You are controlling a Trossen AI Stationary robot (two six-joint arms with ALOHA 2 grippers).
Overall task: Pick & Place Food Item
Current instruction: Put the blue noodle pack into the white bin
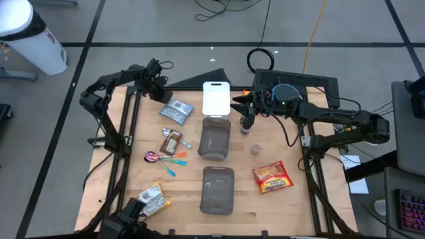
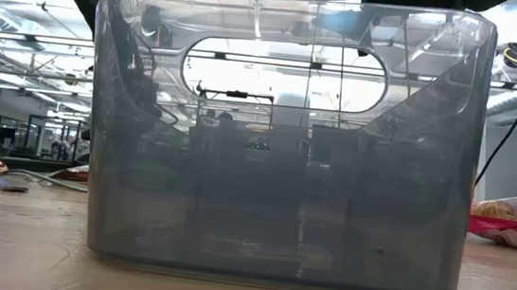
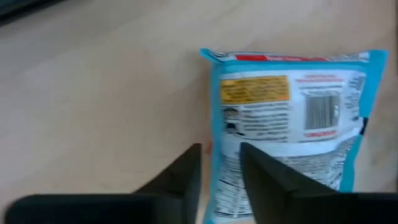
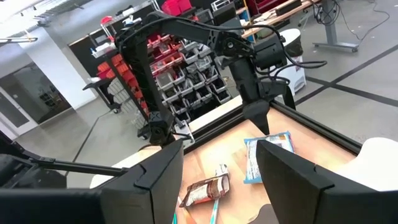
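While the left hand [image 3: 219, 171] straddles an edge of the blue packet [image 1: 176, 110] at the worktop's [image 1: 285, 199] far left, fingers partly apart, not yet gripping, the grasp step next needs a firm close before lifting.

We see two arms of dark, near-black jointed links on a black frame; the left arm [image 1: 109, 89] is thin and angular, the right arm [image 1: 339, 123] bulkier with black cables looped at its 9 o'clock end, and each wrist camera shows blunt, wedge-shaped matte black fingers [image 3: 186, 180]
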